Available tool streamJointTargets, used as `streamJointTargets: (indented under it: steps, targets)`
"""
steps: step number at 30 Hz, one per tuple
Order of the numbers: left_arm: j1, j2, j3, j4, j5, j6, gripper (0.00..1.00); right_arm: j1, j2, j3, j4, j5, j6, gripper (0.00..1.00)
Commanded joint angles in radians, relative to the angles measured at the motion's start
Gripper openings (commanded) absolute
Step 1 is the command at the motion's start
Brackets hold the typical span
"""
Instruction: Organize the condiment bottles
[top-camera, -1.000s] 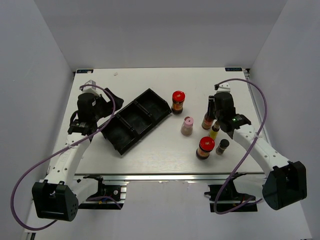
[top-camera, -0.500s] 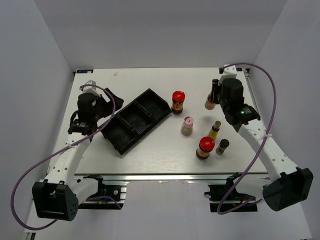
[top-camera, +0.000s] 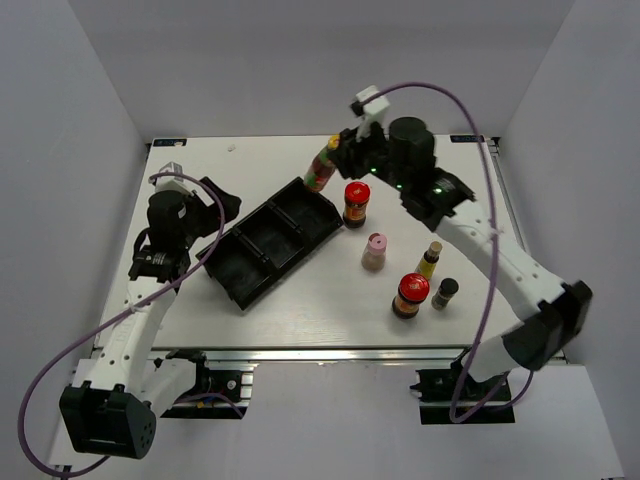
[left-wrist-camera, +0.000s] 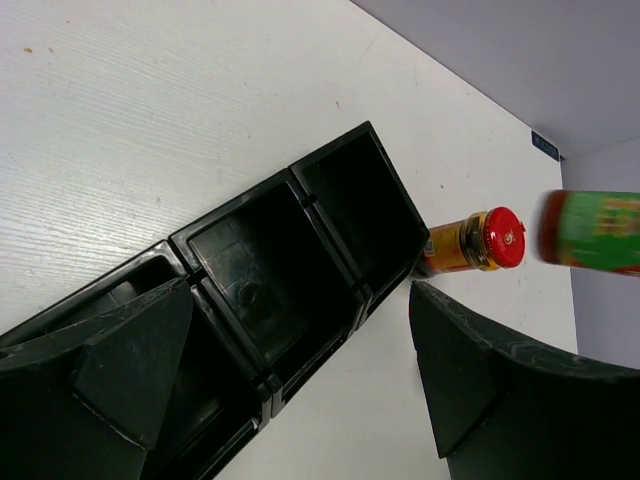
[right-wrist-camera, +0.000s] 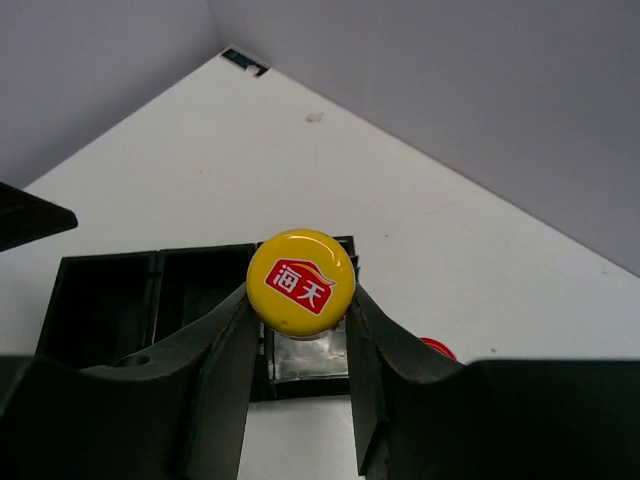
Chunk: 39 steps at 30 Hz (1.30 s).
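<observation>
My right gripper (top-camera: 338, 158) is shut on the tall yellow-capped sauce bottle (top-camera: 321, 171) and holds it in the air above the far end of the black tray (top-camera: 255, 262). Its yellow cap (right-wrist-camera: 300, 278) sits between my fingers in the right wrist view, and its green label (left-wrist-camera: 595, 232) shows in the left wrist view. A red-lidded jar (top-camera: 356, 204) stands just right of the tray. The pink-capped bottle (top-camera: 374, 252), small yellow bottle (top-camera: 430, 260), second red-lidded jar (top-camera: 409, 296) and dark shaker (top-camera: 445, 293) stand further right. My left gripper (top-camera: 212, 203) is open at the tray's left end.
The black tray has three compartments, all with nothing in them, and lies diagonally at centre left; it also shows in the left wrist view (left-wrist-camera: 262, 300). The table's far edge (top-camera: 320, 137) and white walls close in the workspace.
My right arm has lifted the tall sauce bottle from the right-hand group and carried it left and away, over the tray's far end. My left gripper shifted slightly.
</observation>
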Motion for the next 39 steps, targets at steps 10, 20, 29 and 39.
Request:
streamJointTargets:
  steps: [10, 20, 29, 39]
  targets:
    - [-0.002, -0.044, -0.016, -0.020, -0.040, -0.019, 0.98, 0.146, 0.412, 0.372, 0.096, 0.232, -0.117, 0.00]
    - [-0.004, -0.023, -0.021, -0.004, -0.038, -0.008, 0.98, 0.167, 0.570, 0.408, 0.105, 0.277, -0.120, 0.00]
    - [-0.004, -0.010, -0.026, -0.003, -0.040, -0.001, 0.98, 0.166, 0.642, 0.408, 0.089, 0.335, -0.071, 0.00]
    - [-0.002, -0.021, -0.036, 0.014, -0.011, -0.007, 0.98, 0.160, 0.633, 0.302, 0.204, 0.353, 0.055, 0.07]
